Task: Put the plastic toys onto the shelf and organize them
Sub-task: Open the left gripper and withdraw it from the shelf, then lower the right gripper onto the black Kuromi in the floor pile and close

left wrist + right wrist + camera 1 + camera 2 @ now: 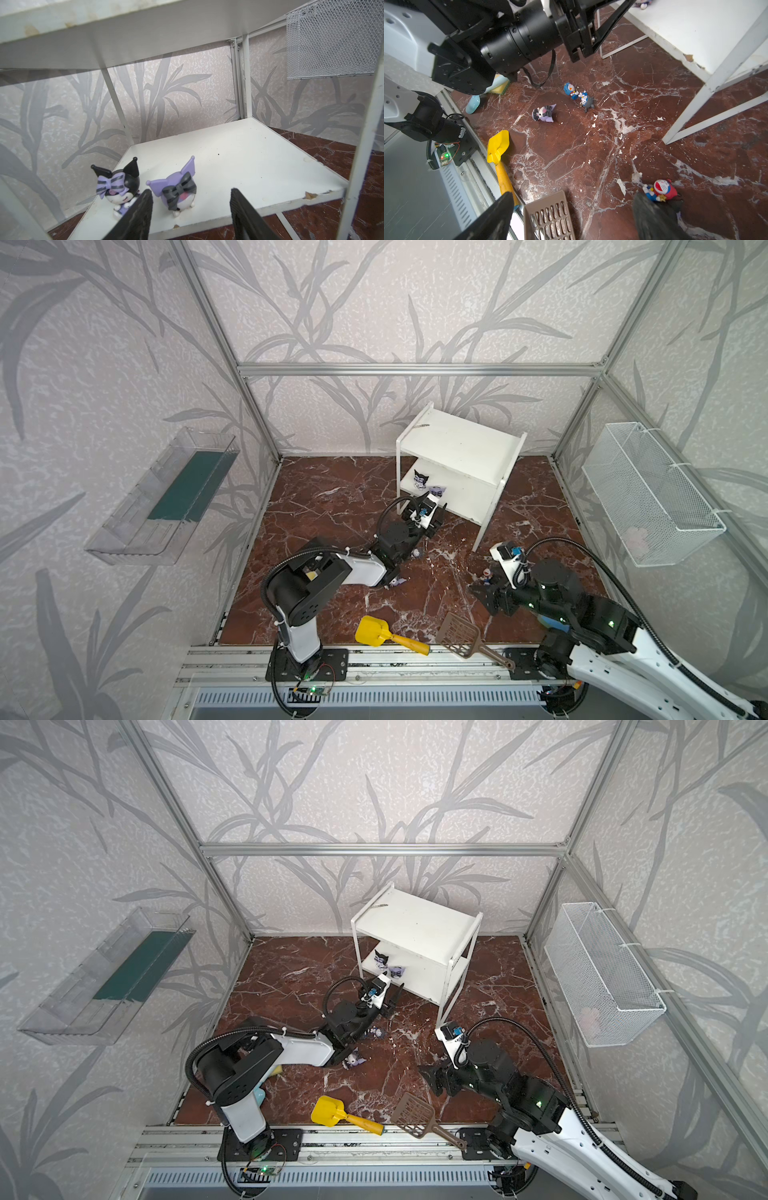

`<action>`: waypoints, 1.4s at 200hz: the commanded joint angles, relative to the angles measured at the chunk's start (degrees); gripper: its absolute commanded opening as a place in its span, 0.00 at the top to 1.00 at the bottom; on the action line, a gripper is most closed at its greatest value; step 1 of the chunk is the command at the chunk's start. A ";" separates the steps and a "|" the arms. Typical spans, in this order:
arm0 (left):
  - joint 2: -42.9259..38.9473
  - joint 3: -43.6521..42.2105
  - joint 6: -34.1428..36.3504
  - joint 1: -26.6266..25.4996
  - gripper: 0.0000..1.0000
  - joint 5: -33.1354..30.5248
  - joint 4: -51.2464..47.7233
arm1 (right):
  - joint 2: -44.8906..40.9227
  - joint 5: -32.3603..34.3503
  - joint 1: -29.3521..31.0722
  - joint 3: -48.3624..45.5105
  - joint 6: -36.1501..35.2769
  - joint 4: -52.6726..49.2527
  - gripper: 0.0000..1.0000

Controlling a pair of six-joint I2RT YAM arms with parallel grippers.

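The white shelf point(461, 439) point(415, 923) stands at the back of the marble floor. Two plastic toys stand on its lower tier point(239, 158): a black-eared one point(118, 187) and a purple one point(176, 189). My left gripper point(191, 207) point(438, 514) is open at that tier's front edge, and the purple toy stands free just ahead of its jaws. On the floor lie a blue toy point(569, 88), a grey one point(586, 101) and a purple-black one point(545, 113). My right gripper point(573, 197) point(482, 593) hangs open over the floor, one finger beside a red-headed toy point(662, 190).
A yellow scoop point(374, 630) and a brown slotted scoop point(461, 632) lie near the front rail. A wire mesh basket point(648, 489) hangs on the right wall and a clear tray point(166, 493) on the left wall. The shelf's front leg point(695, 97) stands near my right arm.
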 commanded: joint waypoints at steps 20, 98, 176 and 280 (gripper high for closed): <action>-5.33 -3.05 -0.15 -1.15 0.36 -2.05 0.15 | 0.23 -0.86 0.31 0.05 0.04 0.83 0.10; -10.36 -8.03 -0.64 -5.65 0.31 -8.63 -3.93 | 0.68 0.29 0.31 0.55 2.90 -1.36 0.10; -30.11 -16.51 -9.80 -9.59 0.01 -9.87 -31.54 | 4.64 8.05 0.30 -2.53 14.73 -5.90 0.06; -42.87 -19.71 -15.33 -9.86 0.01 -5.62 -48.10 | 10.65 16.38 -5.11 -8.96 36.30 -12.93 0.14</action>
